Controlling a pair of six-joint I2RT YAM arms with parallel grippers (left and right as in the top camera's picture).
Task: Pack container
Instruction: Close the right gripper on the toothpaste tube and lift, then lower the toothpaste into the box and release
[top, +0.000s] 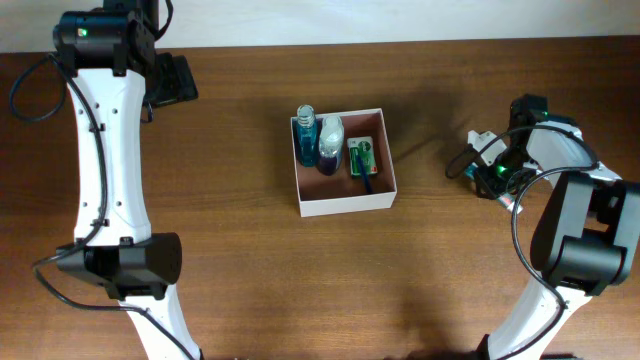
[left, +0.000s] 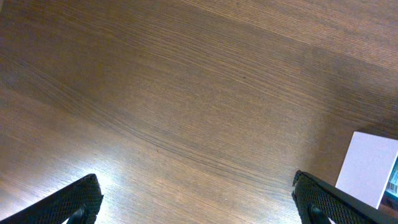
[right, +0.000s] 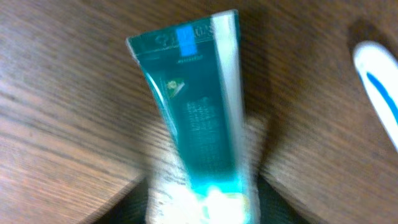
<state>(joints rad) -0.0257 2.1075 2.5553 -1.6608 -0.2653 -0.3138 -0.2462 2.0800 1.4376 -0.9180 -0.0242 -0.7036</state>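
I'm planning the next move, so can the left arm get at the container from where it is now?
Probably yes. The left end effector is open over bare table, and nothing lies between it and the container, whose top is uncovered.

container (top: 345, 207) | square shallow lidless box, white walls, reddish-brown inside | upright, slightly skewed | middle of worktop (top: 250, 280)

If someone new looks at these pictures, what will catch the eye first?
The white-walled container in the middle of the table stands out first, holding a blue bottle, a purple-tinted bottle and a green packet. In the right wrist view a teal tube fills the middle, with a white and blue object at the right edge.
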